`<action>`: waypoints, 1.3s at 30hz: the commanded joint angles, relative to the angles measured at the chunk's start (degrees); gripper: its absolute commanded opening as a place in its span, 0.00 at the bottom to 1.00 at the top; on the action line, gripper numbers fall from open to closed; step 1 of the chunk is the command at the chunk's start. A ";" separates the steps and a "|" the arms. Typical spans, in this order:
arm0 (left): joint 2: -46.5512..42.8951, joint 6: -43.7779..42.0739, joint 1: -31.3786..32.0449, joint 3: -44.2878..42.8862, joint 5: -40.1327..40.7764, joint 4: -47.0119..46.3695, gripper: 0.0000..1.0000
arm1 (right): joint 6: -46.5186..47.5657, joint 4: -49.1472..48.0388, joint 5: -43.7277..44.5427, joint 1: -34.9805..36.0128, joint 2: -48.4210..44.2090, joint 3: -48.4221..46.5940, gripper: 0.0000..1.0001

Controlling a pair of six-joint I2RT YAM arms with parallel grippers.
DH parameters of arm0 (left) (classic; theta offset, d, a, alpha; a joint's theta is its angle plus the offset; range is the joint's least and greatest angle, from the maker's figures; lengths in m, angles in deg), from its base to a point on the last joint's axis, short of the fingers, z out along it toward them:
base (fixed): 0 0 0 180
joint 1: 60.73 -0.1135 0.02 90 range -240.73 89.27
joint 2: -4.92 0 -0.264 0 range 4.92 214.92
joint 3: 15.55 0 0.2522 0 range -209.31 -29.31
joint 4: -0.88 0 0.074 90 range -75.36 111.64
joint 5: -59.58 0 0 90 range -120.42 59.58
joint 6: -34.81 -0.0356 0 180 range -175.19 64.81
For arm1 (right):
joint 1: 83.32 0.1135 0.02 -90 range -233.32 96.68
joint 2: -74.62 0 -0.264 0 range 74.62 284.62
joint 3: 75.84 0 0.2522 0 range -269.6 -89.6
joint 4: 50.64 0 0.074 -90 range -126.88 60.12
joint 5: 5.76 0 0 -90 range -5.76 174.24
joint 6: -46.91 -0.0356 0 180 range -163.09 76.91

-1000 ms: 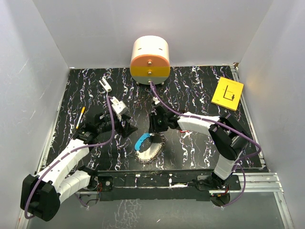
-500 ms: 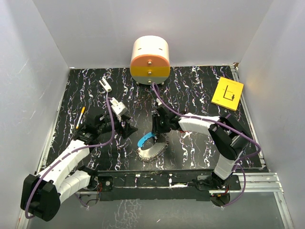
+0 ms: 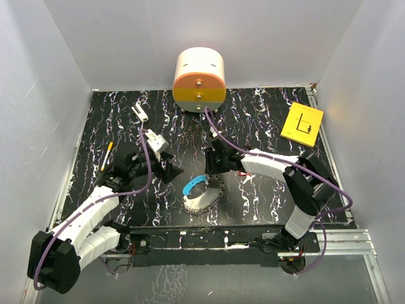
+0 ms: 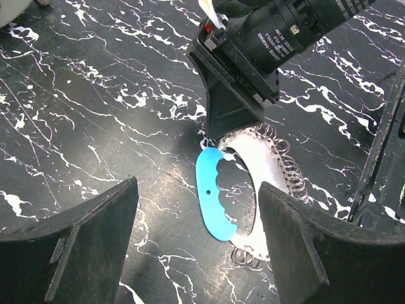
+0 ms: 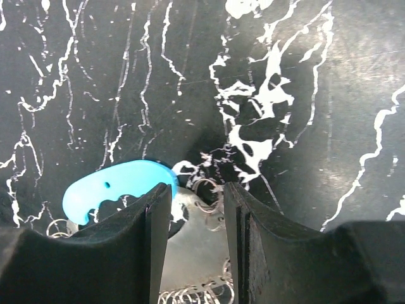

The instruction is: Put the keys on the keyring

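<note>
The keyring [image 3: 201, 194] lies on the black marbled table, with its blue band [image 4: 212, 202] on the left and its white ribbed coil [image 4: 278, 168] on the right. My right gripper [image 3: 214, 171] points down over the ring's far end. Its jaws stand a narrow gap apart [image 5: 196, 209], with the ring's pale plate and coil [image 5: 202, 247] showing between them. My left gripper [image 4: 197, 187] is wide open and empty, well above the table just left of the ring [image 3: 166, 170]. A red key shows partly under my right arm in the top view.
An orange and cream drum [image 3: 199, 79] stands at the back centre. A yellow card [image 3: 302, 124] lies at the back right. Two small white pieces [image 3: 140, 113] [image 3: 158, 142] and a yellow-tipped stick [image 3: 106, 156] lie on the left.
My right gripper has shifted a little right and away. The keyring's blue end lies much as it did before. The left arm has barely moved.
</note>
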 commanded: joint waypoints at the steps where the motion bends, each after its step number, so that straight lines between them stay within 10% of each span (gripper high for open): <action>1: -0.83 0.63 -0.25 0.64 -1.09 -1.21 0.75 | 4.26 -0.97 -1.58 -2.92 -0.95 -2.43 0.44; 18: -0.12 -1.04 -0.21 1.32 -3.63 -1.37 0.82 | 17.77 5.46 -23.57 -5.50 8.87 -7.18 0.36; 39: 0.86 -3.02 -0.23 1.54 -6.29 -1.60 0.90 | 21.89 10.82 -24.52 -8.21 9.05 -4.99 0.33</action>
